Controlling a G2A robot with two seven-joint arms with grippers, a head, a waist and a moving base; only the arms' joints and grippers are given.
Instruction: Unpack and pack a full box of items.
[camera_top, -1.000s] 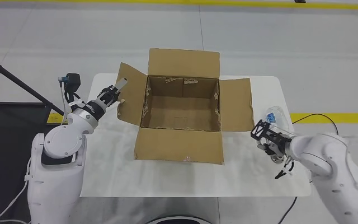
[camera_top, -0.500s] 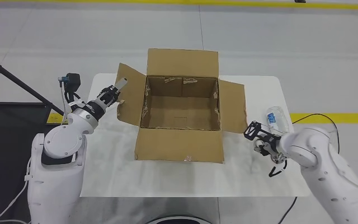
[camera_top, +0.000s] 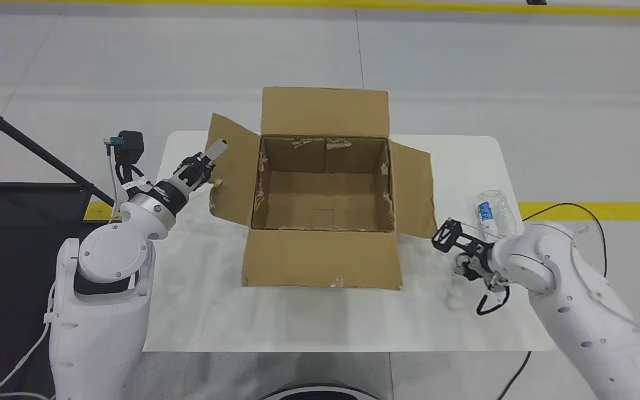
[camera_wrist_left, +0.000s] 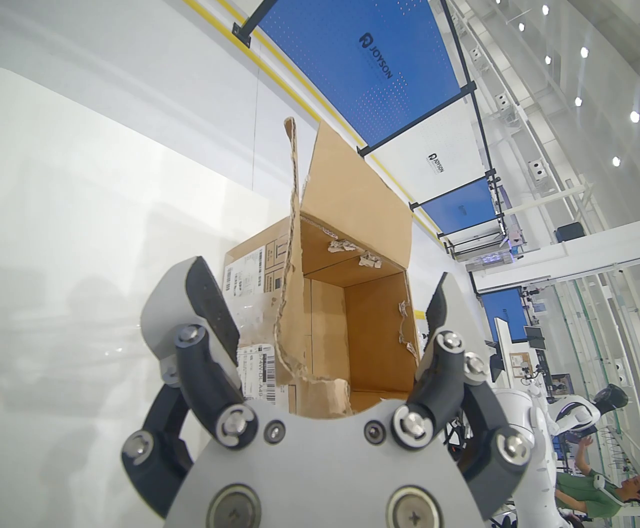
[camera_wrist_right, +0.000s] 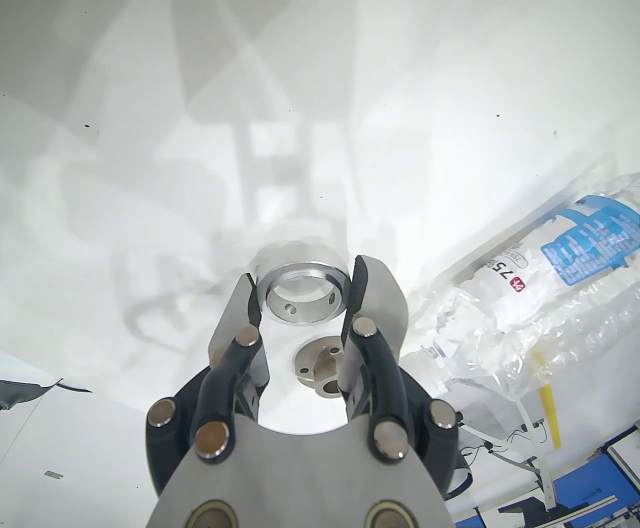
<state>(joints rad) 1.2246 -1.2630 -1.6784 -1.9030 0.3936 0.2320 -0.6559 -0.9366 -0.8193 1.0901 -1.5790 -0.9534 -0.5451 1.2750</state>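
Top view has the box (camera_top: 320, 262) open and bare inside — unpacking looks done, packing barely begun; right claw (camera_wrist_right: 303, 295) clenches a metal ring (camera_wrist_right: 280, 296) beside it; left claw (camera_wrist_left: 322, 280) gapes at the left flap (camera_wrist_left: 295, 240); bagged bottle (camera_top: 493, 212) lies on the desk (camera_top: 200, 300).

You see white barcode labels (camera_wrist_left: 248, 278) with fine print on the outer wall of the box (camera_wrist_left: 375, 320), a blue printed label (camera_wrist_right: 595, 235) on the clear bag (camera_wrist_right: 505, 320), and logo lettering on the blue and white panels (camera_wrist_left: 380, 55) behind.

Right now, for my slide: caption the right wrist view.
Right gripper holds a metal ring beside a bagged bottle.
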